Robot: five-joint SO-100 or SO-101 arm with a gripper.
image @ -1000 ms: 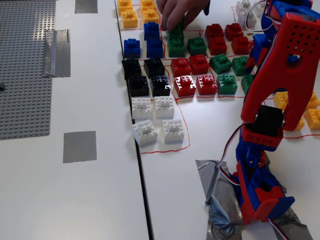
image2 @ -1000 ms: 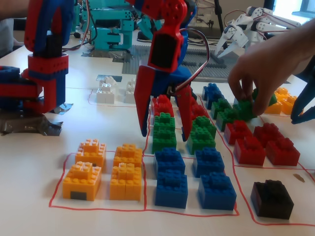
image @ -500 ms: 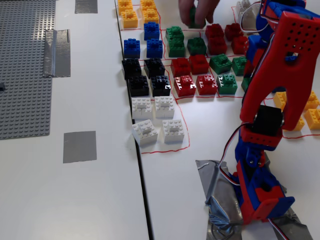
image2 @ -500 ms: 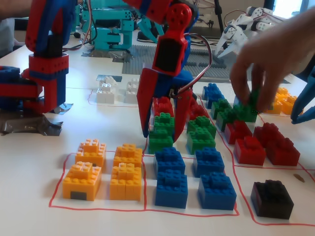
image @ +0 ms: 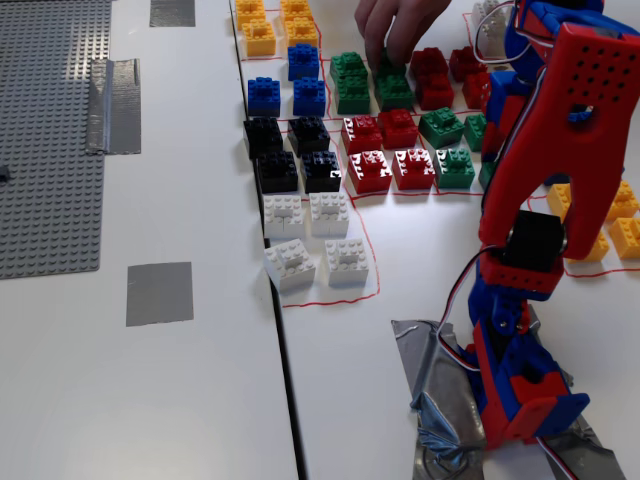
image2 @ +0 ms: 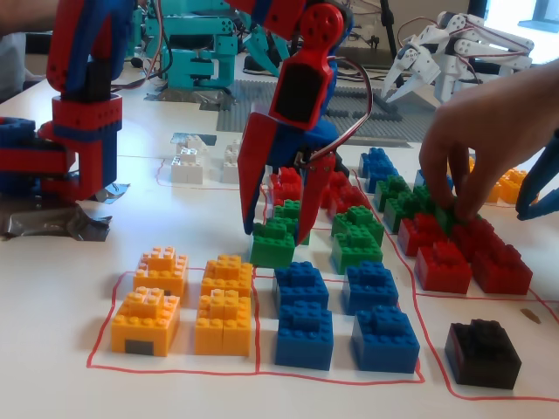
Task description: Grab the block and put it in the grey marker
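Observation:
In a fixed view the block, a green studded brick, sits on the white table at the front of the green group. My gripper reaches down from above, and its red fingers press the brick's two sides, so it is shut on it. Seen in a fixed view from above, the red arm hides the gripper and that brick. The grey marker is a flat matte patch on the left table, far from the bricks.
A person's hand touches the green and red bricks at the far row. Sorted bricks in several colours fill red-outlined areas. A studded grey baseplate with silver tape lies at the left. The arm's base stands on tape.
My fingers have narrowed onto the front green brick, which slid slightly left. The person's hand moved from the green bricks toward the red ones.

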